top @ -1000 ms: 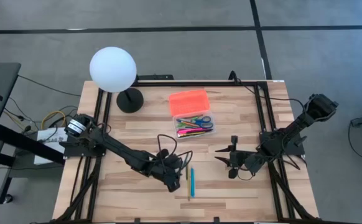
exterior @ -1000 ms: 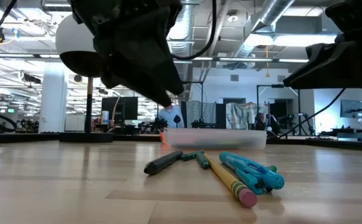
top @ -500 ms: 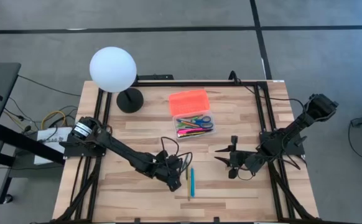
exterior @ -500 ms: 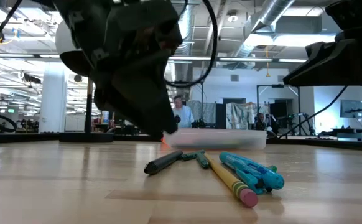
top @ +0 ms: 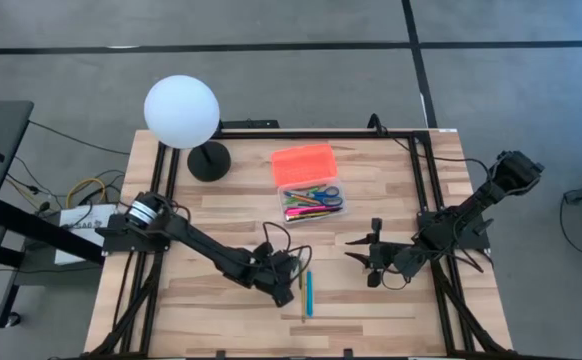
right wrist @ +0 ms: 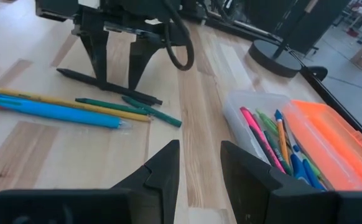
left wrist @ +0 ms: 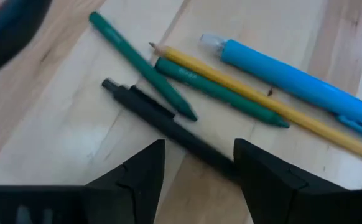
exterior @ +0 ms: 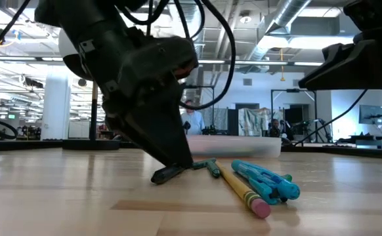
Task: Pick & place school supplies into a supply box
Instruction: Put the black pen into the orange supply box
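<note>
the left gripper (left wrist: 196, 165) is lowered to the table (top: 211, 320) near its front edge, its fingers (exterior: 178, 154) spread apart and set on either side of a black pen (left wrist: 168, 124), which lies flat on the wood between the two fingertips. nothing is clasped yet; the pen is straddled, not lifted. just beside the black pen lie two green pens (left wrist: 218, 93), a yellow pencil (left wrist: 262, 102) with a pink eraser and a blue pen (left wrist: 293, 78), all resting loose on the table (exterior: 60, 196).

further right, the right gripper (top: 371, 255) is held above the table, well apart from the loose pens, its fingers (right wrist: 162, 168) parted and empty.

further back, the supply box (top: 311, 200) is seen open, with pens, markers and blue-handled scissors (top: 323, 193) inside and its orange lid (top: 303, 162) lying behind it. a white globe lamp (top: 181, 112) stands at the far left corner.
</note>
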You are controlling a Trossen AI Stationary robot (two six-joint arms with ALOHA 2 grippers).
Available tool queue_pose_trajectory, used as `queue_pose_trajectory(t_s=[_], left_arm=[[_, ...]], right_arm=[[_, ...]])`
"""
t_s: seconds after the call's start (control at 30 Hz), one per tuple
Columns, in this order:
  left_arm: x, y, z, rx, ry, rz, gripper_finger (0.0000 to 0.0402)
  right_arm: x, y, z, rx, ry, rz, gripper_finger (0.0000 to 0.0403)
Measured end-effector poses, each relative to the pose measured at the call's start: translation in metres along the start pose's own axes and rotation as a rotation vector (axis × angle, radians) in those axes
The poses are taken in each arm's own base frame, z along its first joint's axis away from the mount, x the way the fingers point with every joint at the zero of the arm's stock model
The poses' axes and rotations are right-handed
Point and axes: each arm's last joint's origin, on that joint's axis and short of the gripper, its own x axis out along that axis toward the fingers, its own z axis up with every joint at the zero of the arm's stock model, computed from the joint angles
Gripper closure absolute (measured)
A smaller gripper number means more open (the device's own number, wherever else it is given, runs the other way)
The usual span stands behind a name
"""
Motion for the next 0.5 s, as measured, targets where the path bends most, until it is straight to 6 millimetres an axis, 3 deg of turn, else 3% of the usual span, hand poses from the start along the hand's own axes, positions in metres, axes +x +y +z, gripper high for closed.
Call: queue_pose_trajectory(t_s=[0.5], left_arm=[[0.002, 0.017, -0.008, 0.012, 0.132, 0.14, 0.0216]], right_arm=[[0.0, 0.0, 0.0, 0.017, 0.002, 0.002, 0.0291]])
